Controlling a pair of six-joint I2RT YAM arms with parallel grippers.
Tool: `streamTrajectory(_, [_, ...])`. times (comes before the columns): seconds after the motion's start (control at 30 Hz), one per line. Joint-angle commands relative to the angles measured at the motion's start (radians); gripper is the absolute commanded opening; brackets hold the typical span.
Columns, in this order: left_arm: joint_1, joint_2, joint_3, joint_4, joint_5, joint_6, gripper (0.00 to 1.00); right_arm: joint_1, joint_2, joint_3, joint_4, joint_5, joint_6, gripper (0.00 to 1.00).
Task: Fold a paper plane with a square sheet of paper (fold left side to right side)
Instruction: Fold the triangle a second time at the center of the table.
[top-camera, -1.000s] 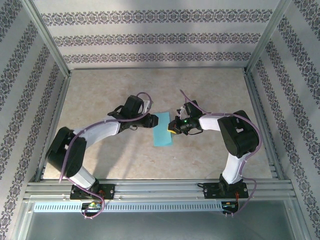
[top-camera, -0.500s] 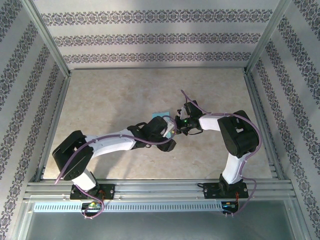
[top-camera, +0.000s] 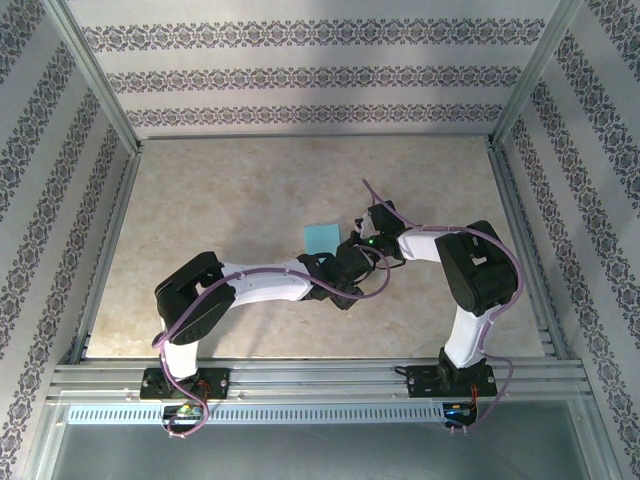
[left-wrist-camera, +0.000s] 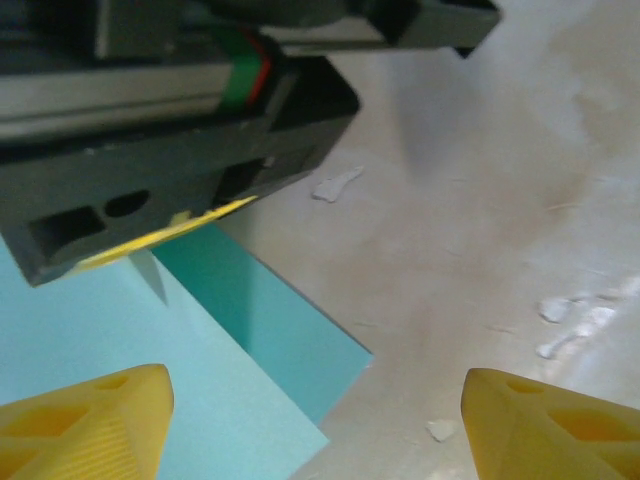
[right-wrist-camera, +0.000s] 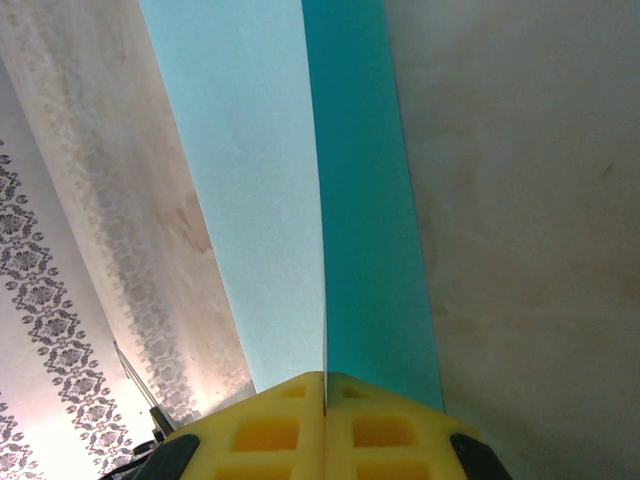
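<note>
Now the blue paper (top-camera: 322, 236) lies mid-table, its near part hidden under my left arm (top-camera: 262, 285) — that arm has swung across from the left side. My left gripper (left-wrist-camera: 315, 420) hangs over the paper's corner, fingers spread wide, empty. My right gripper (right-wrist-camera: 325, 400) stays pinched shut on its edge.

Paper (top-camera: 321, 236) mostly under left arm (top-camera: 265, 285)
</note>
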Motion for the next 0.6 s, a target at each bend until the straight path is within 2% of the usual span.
streamTrajectory(0.0, [-0.01, 0.018, 0.032, -0.074, -0.1, 0.014, 0.75, -0.007, -0.024, -0.011, 0.008, 0.003, 0.006, 0.01])
streamTrajectory(0.3, [-0.01, 0.009, 0.032, -0.074, -0.094, 0.01, 0.52, -0.008, -0.017, -0.009, 0.01, 0.005, 0.005, 0.01])
streamTrajectory(0.43, [-0.009, -0.003, 0.032, -0.082, -0.088, 0.018, 0.36, -0.01, -0.017, -0.009, 0.01, 0.009, 0.003, 0.01])
streamTrajectory(0.57, [-0.009, -0.02, 0.026, -0.076, -0.076, 0.013, 0.26, -0.011, -0.02, -0.004, 0.011, 0.01, 0.003, 0.02])
